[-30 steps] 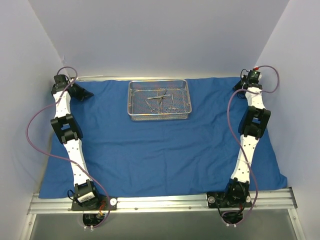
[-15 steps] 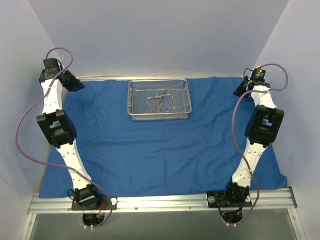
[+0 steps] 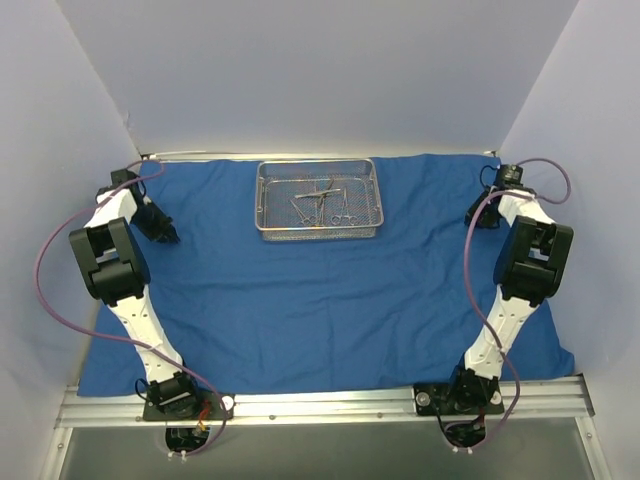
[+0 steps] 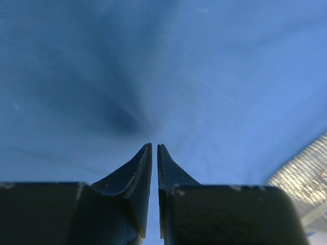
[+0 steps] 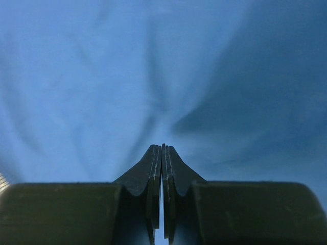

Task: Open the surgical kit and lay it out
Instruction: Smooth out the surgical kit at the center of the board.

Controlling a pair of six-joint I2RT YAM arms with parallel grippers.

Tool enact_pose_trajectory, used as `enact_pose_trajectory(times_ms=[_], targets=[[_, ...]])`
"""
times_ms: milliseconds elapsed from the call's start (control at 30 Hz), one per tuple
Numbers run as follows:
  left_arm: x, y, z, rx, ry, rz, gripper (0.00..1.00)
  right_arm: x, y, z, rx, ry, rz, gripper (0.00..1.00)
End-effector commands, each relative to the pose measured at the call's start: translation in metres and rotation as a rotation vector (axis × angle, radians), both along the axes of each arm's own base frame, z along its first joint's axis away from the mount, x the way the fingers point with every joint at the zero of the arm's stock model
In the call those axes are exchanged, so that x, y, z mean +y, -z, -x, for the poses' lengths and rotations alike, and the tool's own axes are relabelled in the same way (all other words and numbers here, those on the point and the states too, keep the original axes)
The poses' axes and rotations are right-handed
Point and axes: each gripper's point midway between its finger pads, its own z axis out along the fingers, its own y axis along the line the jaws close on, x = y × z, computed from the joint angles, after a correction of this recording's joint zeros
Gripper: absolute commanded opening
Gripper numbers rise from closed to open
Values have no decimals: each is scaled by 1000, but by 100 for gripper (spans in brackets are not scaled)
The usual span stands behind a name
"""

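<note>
With the shallow silver wire-mesh tray (image 3: pixel 262 200) of thin steel ring-handled instruments (image 3: pixel 320 205) seated at the far middle of the spread royal-blue cloth wrap (image 3: pixel 330 300), the tray could be dragged if the wrap is pulled by the right gripper (image 5: pixel 163 146), shut on nothing above it, the fingers of the left gripper (image 4: pixel 155 146) being narrowly apart.

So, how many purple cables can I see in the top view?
2. One purple cable loops out beside the left arm; a second purple cable hangs along the right arm. Parts of each may be hidden behind the arms.
</note>
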Motion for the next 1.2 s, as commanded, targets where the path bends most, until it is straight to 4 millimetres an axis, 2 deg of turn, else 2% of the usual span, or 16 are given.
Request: enact_pose_trajectory(times_ms=[0, 100, 367, 533, 633, 667, 700, 767, 800, 833, 867, 900, 967, 1000, 1100, 1167], targets=[[15, 16, -1, 37, 3, -27, 17, -26, 26, 42, 156, 68, 92, 0], [24, 26, 0, 68, -10, -27, 17, -38, 37, 67, 225, 108, 117, 0], [51, 42, 0, 114, -47, 5, 17, -66, 25, 102, 336, 179, 206, 0], [48, 18, -8, 79, -51, 19, 17, -58, -20, 93, 246, 150, 199, 0], [41, -11, -4, 39, -76, 22, 18, -25, -52, 93, 193, 94, 156, 0], [35, -18, -2, 32, -94, 37, 18, 3, -55, 95, 196, 36, 122, 0], [32, -40, -3, -27, -102, 34, 19, 22, -62, 100, 184, 10, 87, 0], [17, -42, 15, -12, -105, 65, 20, 65, -65, 105, 182, -87, 66, 0], [13, -59, 22, -41, -107, 57, 21, 82, -62, 112, 192, -130, 53, 0], [9, -61, 30, -43, -109, 64, 21, 102, -72, 114, 159, -191, 30, 1], [-1, -48, 47, -2, -113, 95, 21, 118, -75, 117, 149, -245, 22, 2], [-5, -59, 52, -36, -108, 91, 21, 145, -78, 121, 136, -337, 10, 2], [-12, -47, 79, 23, -99, 91, 21, 182, -91, 132, 89, -480, -42, 3], [-14, -53, 91, 29, -94, 80, 21, 202, -95, 140, 85, -547, -43, 4], [-12, -45, 133, 118, -118, 54, 20, 227, -105, 157, 59, -623, -89, 0], [-8, -42, 152, 144, -130, 40, 20, 244, -99, 169, 70, -671, -157, 0]])
